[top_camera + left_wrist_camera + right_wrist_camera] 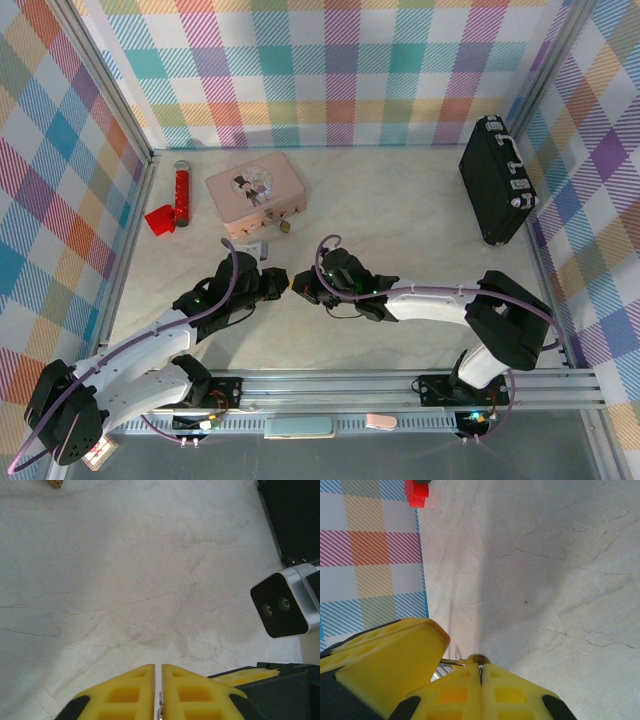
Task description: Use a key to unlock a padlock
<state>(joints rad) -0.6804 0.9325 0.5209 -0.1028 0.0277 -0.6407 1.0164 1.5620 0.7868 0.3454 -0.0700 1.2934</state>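
My two grippers meet tip to tip over the middle of the marble table. The right gripper [299, 289] [481, 666] is shut on the key [479, 658], whose small brass head pokes out just past the yellow pads. A thin silvery metal piece [451, 662] runs left from it toward the left gripper's yellow finger [395, 660]. The left gripper [281, 282] [158, 667] has its pads almost together on the key [161, 700], a thin silvery sliver edge-on in the narrow gap. The key is not inside the padlock.
A pink box [255, 190] lies at the back left with a small brass piece [285, 226] at its front edge. A red tube [183, 192] and a red cap [160, 220] lie left of it. A black case [495, 180] stands by the right wall.
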